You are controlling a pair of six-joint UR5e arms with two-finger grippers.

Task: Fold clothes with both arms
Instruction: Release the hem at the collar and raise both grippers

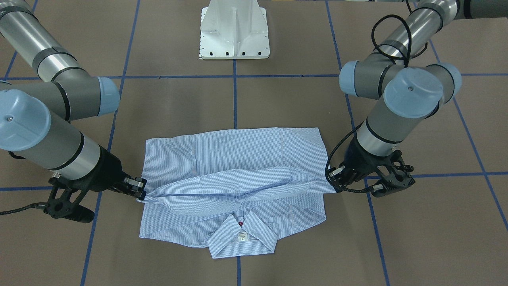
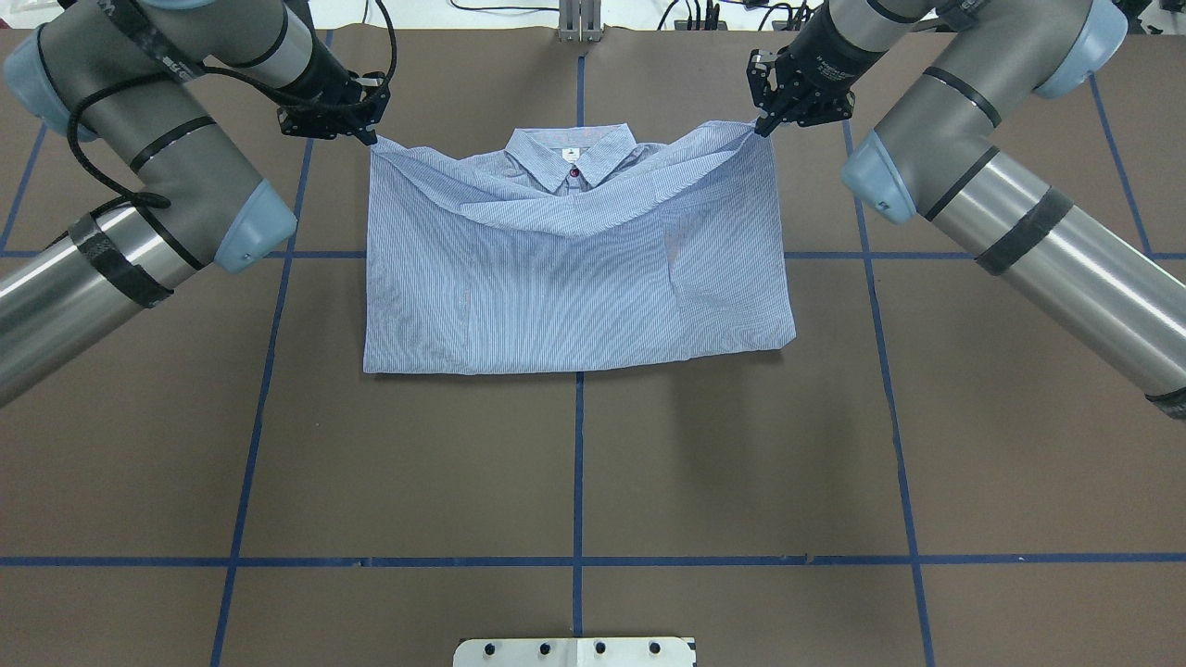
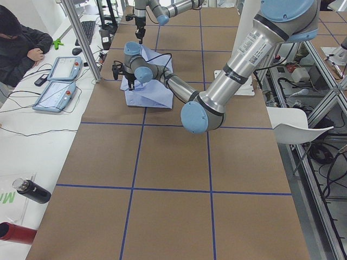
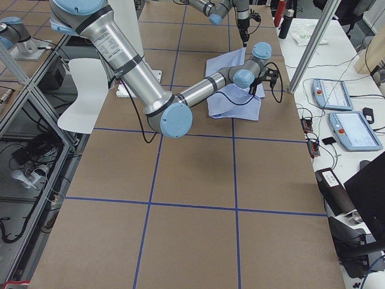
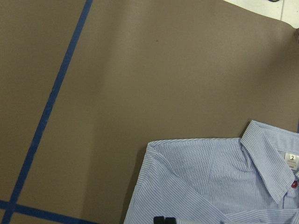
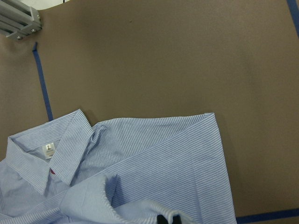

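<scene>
The light blue-and-white striped shirt (image 2: 574, 269) lies on the brown table, its collar (image 2: 570, 153) and white neck label toward the far edge. A folded-over layer hangs slightly raised between both grippers and sags in the middle. My left gripper (image 2: 371, 139) is shut on that layer's left corner, my right gripper (image 2: 762, 130) on its right corner. In the front-facing view the left gripper (image 1: 337, 187) is at the right and the right gripper (image 1: 141, 194) at the left, with the shirt (image 1: 238, 159) between them. Both wrist views show the shirt (image 5: 219, 182) (image 6: 140, 163) right at the fingertips.
The white pedestal base (image 2: 574, 651) stands at the near table edge. Blue tape lines (image 2: 579, 463) grid the brown table top. A person (image 3: 19, 43) sits at a side bench with teach pendants (image 3: 57, 81); bottles (image 3: 32, 192) lie there too.
</scene>
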